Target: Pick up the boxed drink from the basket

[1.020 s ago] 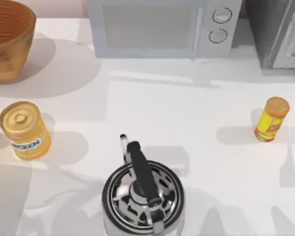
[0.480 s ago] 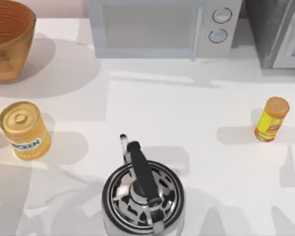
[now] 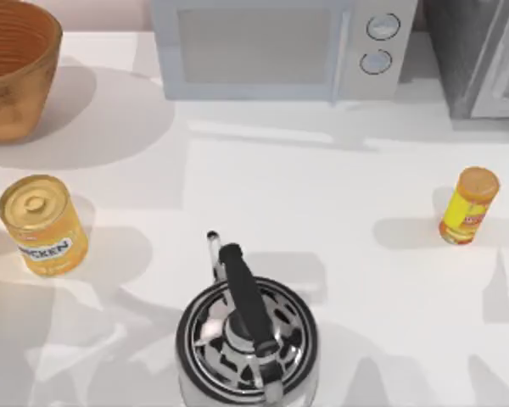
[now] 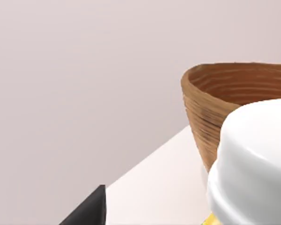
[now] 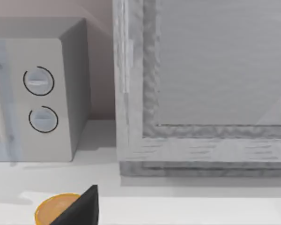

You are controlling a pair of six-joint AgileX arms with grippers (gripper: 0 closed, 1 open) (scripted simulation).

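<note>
The basket (image 3: pixel 8 64), orange-brown ribbed wicker, stands at the table's far left corner. It also rises ahead in the left wrist view, basket (image 4: pixel 215 103), where a white rounded shape (image 4: pixel 255 164) close to the camera covers part of it. The boxed drink is hidden. A dark tip of my left gripper (image 4: pixel 90 210) pokes into the left wrist view, short of the basket. A dark tip of my right gripper (image 5: pixel 83 207) shows in the right wrist view, near the orange bottle (image 5: pixel 56 208).
A yellow can (image 3: pixel 42 225) stands in front of the basket. A steel kettle (image 3: pixel 246 335) sits at the front middle and an orange bottle (image 3: pixel 469 205) at the right. A microwave (image 3: pixel 276 47) and a grey appliance (image 3: pixel 483 55) line the back edge.
The shadows on the table's front left have shifted a little. None of the objects has moved.
</note>
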